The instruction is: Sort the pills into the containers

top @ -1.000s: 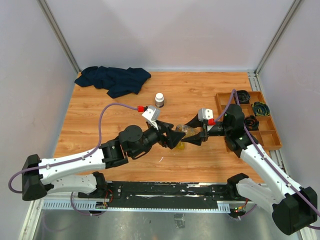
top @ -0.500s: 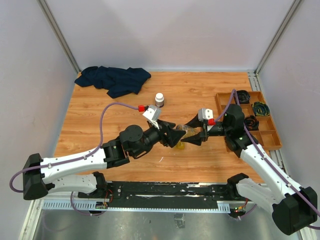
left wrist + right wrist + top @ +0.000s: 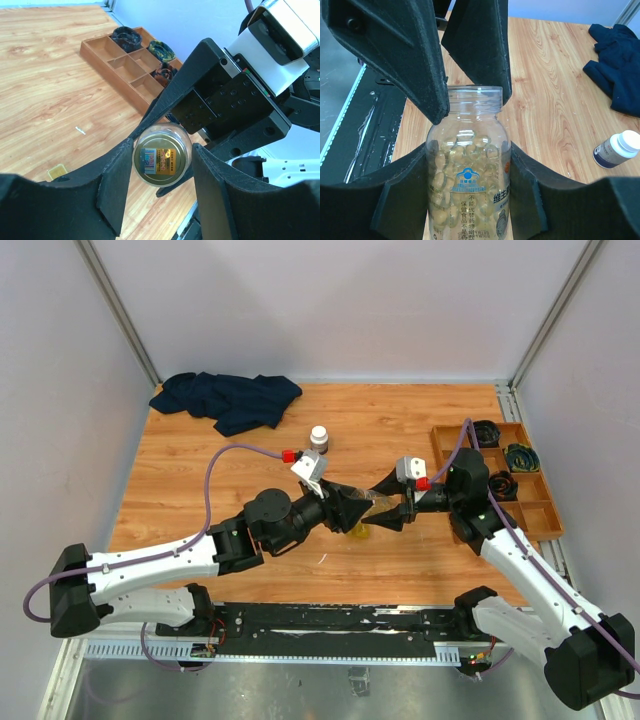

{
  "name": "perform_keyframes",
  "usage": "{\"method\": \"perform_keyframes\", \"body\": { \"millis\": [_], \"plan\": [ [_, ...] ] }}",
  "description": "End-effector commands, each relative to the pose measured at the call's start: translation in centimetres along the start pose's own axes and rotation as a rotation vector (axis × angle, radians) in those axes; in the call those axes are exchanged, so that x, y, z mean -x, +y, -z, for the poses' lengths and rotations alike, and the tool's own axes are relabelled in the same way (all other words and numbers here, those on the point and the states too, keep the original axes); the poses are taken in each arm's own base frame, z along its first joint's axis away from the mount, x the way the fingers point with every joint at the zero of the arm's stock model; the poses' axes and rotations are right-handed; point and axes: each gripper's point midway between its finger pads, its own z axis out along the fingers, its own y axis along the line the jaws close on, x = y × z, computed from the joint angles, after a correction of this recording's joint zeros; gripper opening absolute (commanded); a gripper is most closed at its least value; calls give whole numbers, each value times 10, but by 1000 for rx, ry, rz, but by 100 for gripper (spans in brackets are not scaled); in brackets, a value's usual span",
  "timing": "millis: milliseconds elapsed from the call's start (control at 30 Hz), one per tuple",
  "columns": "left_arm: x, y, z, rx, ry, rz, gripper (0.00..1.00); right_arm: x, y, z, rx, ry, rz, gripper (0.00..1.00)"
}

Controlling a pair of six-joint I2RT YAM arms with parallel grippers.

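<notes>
- Two pincers meet nose to nose above the table (image 3: 200,475), w/ the clear vial (image 3: 467,200) between them.
- Right pincer (image 3: 468,160): clamped on the vial's body, one finger each side. Vial lies roughly level, off the table, packed w/ pale yellow softgels, blue-printed label toward the wrist cam.
- Left pincer (image 3: 162,152): approx half open, fingers flanking the vial's other end, right at its sides. Can't tell if they press it. That end shows a gold-and-blue sticker.
- Yellow case (image 3: 58,172): flat on the table, below the vial and a bit to its near side, nothing touching it.
- White-capped bottle (image 3: 319,439): upright, beyond the vial toward the left arm's side, apart from it.
- Wooden tray (image 3: 538,512): on the right arm's side of the vial, by the table edge. Dark coiled bits sit in three compartments.
- Dark blue cloth (image 3: 228,400): crumpled, well apart from the vial, at the far corner on the left arm's side.
</notes>
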Motion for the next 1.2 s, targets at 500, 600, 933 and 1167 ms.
{"method": "perform_keyframes", "body": {
  "millis": [500, 600, 933, 1167],
  "plan": [
    [3, -14, 18, -405, -10, -294, 5, 12, -5, 2, -13, -18, 61, 1],
    [-5, -10, 17, -464, 13, -419, 3, 12, -5, 2, -13, -18, 61, 1],
    [-21, -8, 11, -669, 88, -528, 0, 11, -5, 2, -11, -17, 58, 1],
    [-31, 2, 6, -735, 188, -607, 0, 12, -4, 2, -8, -19, 61, 0]
  ]
}}
